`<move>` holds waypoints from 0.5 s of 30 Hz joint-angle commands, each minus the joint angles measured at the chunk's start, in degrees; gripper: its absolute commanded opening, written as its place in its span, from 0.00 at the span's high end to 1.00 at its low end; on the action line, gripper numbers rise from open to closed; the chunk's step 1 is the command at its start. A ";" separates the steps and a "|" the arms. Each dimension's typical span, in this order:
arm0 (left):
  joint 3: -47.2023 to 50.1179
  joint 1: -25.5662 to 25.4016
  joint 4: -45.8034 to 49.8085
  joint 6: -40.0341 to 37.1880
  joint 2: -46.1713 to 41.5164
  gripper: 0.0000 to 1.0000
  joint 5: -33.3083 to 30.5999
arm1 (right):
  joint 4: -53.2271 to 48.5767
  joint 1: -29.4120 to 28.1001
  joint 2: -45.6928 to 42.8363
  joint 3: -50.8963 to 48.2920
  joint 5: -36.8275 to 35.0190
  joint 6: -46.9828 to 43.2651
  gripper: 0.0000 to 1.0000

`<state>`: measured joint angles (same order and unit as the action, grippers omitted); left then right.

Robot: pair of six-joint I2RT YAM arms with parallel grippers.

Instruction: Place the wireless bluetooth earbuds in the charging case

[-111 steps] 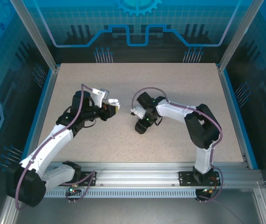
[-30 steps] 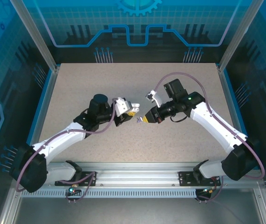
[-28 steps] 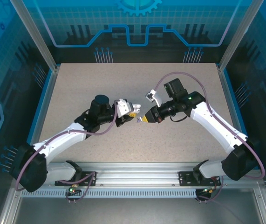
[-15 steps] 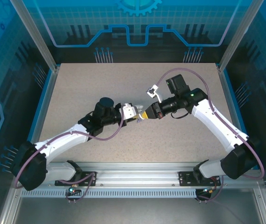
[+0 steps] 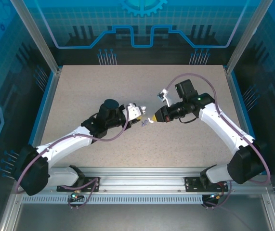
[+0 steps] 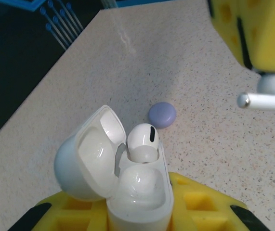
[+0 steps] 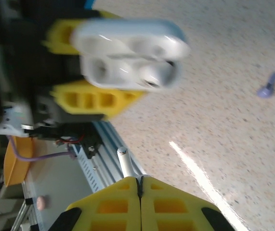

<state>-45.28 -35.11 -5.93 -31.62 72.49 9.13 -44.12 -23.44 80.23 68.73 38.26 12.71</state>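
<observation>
Right gripper (image 7: 140,192): jaws pressed together, pinching 1 white earbud. The held earbud (image 6: 271,94) hangs under the yellow finger (image 6: 253,29); its stem lies sideways with the metal tip pointing toward the case. In the right wrist view that stem pokes out past the closed fingertips.

Left gripper (image 6: 137,219): jaws closed on the lower body of the charging case (image 6: 138,190), with yellow pads (image 6: 195,207) on either side. The case mouth faces the right gripper; the lid (image 6: 84,159) is hinged open, to the left in the left wrist view. Seated earbud (image 6: 142,142): sitting in 1 of the 2 wells, head standing above the rim. The well beside it reads as an open hollow in the right wrist view, though the case is blurred there.

Held earbud and case are apart, not touching; in the left wrist view the stem tip sits up and to the right of the case mouth.

From the top camera, both grippers meet tip to tip around the middle of the worktop (image 5: 103,82), about midway between its left and right edges. The left arm reaches in from the near-left corner, the right arm from the near-right corner.

On the worktop: purple disc (image 6: 162,115) lying flat just beyond the case; 2 small lavender pieces (image 7: 267,85), each with a stem and a head, lying side by side and well apart from the right fingertips. The near-edge rail (image 7: 106,139) shows behind the right fingers.
</observation>
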 commanded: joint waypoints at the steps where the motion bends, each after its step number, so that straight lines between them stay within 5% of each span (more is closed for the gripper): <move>1: -0.18 2.15 1.72 9.08 -0.46 0.93 -2.56 | 3.32 0.90 2.18 -4.01 -4.26 1.97 0.96; 15: 2.52 4.10 7.90 27.90 -9.91 0.92 -1.15 | 17.15 0.61 20.82 -10.05 -10.07 4.96 0.98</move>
<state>-44.16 -31.07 0.03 -9.32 64.58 7.14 -30.44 -23.20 99.02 59.18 29.91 16.45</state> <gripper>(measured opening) 0.237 0.046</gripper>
